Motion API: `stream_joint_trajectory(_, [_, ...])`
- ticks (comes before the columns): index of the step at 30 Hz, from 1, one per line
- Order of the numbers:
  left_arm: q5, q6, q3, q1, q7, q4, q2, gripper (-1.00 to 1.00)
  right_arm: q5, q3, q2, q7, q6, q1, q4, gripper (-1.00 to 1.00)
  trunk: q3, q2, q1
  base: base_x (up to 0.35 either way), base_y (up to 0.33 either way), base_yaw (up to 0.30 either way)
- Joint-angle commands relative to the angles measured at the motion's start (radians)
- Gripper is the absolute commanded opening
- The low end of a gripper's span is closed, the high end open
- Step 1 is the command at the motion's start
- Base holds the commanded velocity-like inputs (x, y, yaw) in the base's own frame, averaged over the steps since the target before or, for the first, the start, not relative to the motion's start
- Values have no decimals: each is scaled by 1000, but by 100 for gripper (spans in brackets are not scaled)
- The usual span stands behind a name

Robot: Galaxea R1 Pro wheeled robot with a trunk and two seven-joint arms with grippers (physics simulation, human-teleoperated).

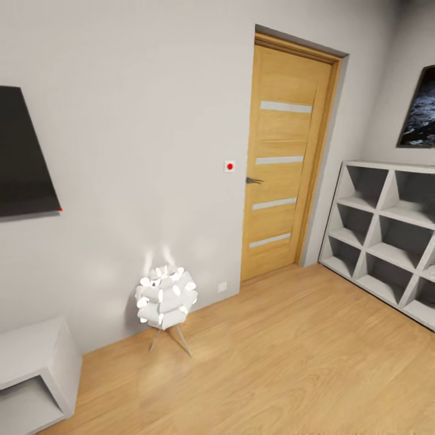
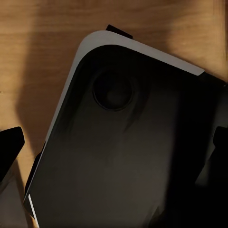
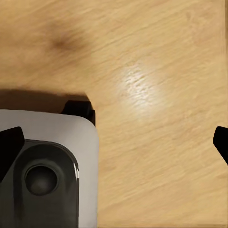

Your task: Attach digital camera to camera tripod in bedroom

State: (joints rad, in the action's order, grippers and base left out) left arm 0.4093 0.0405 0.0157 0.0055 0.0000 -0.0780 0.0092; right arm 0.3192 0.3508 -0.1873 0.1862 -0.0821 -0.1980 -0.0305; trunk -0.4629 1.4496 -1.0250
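Head view gave you a closed wooden door (image 1: 284,160), a glowing white petal lamp (image 1: 166,296) and grey cube shelving (image 1: 386,229); both tools were spread wide over plank floor (image 3: 156,71), holding nothing.

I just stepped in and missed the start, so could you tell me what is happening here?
Nothing is being handled at the moment; the robot seems to be on its way. Its head camera faces a closed wooden door, a glowing white floor lamp by the grey wall and white cube shelves at the right. Both wrist cameras look down at the wood floor and the robot's own base.
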Motion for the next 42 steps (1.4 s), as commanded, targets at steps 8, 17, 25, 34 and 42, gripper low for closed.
stream_joint_trajectory(8, [3,1,1,1,0,-2,0,100,11,8,0,6,-5,-1,-3,100,-1,0,0,0,0,-242])
stream_joint_trajectory(17, [3,1,1,1,0,-2,0,100,11,8,0,6,-5,-1,-3,100,-1,0,0,0,0,-242])
stream_joint_trajectory(25, [3,1,1,1,0,-1,0,100,11,8,0,6,-5,-1,-3,100,-1,0,0,0,0,-242])
stream_joint_trajectory(34, [5,1,1,1,1,0,1,100,10,8,0,6,-5,-1,-3,100,-1,0,0,0,0,-242])
stream_joint_trajectory(42, [5,1,1,1,1,1,1,100,9,8,-2,6,-7,-1,-3,100,-1,0,0,0,0,-242])
